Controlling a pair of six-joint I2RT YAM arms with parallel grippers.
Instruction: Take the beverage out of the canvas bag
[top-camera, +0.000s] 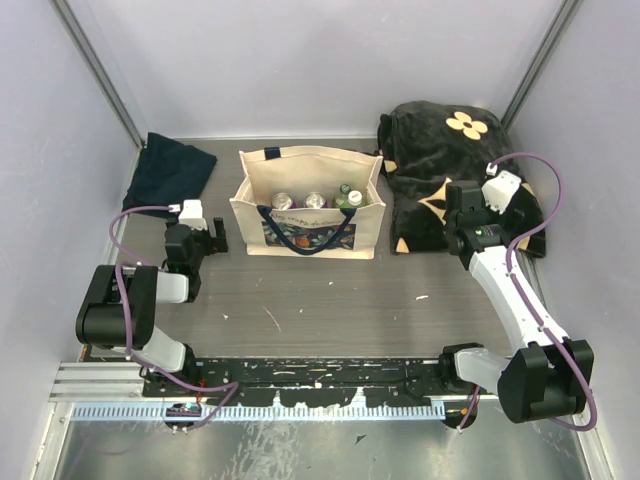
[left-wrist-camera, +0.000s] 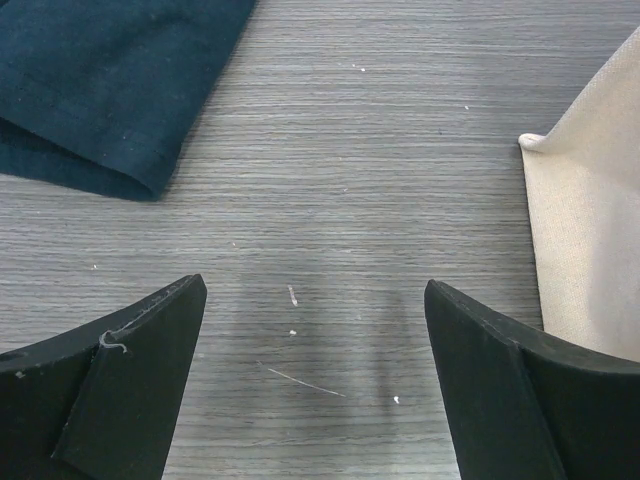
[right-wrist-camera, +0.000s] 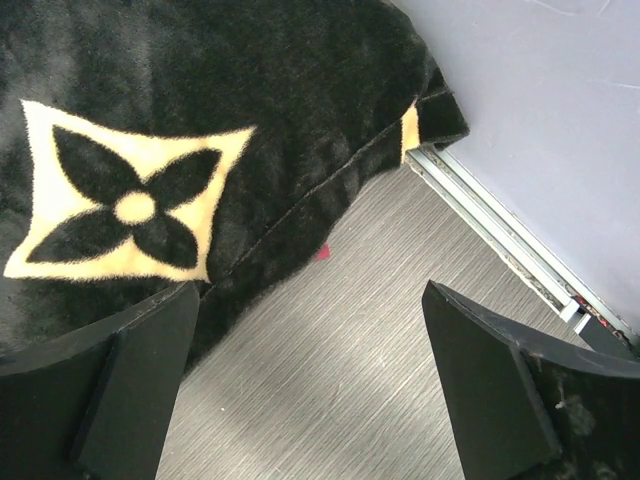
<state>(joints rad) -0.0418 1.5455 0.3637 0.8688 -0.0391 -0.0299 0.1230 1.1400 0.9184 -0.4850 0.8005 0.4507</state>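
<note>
The cream canvas bag (top-camera: 310, 212) with navy handles and a dark picture panel stands upright at the table's middle back. Inside it show two can tops (top-camera: 283, 201) (top-camera: 315, 200) and green-capped bottles (top-camera: 348, 195). My left gripper (top-camera: 205, 236) is open and empty, low over the table just left of the bag. In the left wrist view it (left-wrist-camera: 315, 285) frames bare tabletop, with the bag's side wall (left-wrist-camera: 590, 230) at the right. My right gripper (top-camera: 462, 215) is open and empty to the right of the bag. In the right wrist view it (right-wrist-camera: 310, 285) hangs over the table.
A black fabric bag with tan flower motifs (top-camera: 450, 170) lies at the back right, under and beside my right gripper (right-wrist-camera: 150, 150). A small dark navy cloth (top-camera: 170, 170) lies at the back left (left-wrist-camera: 100, 80). Grey walls enclose the table on three sides (right-wrist-camera: 560, 120).
</note>
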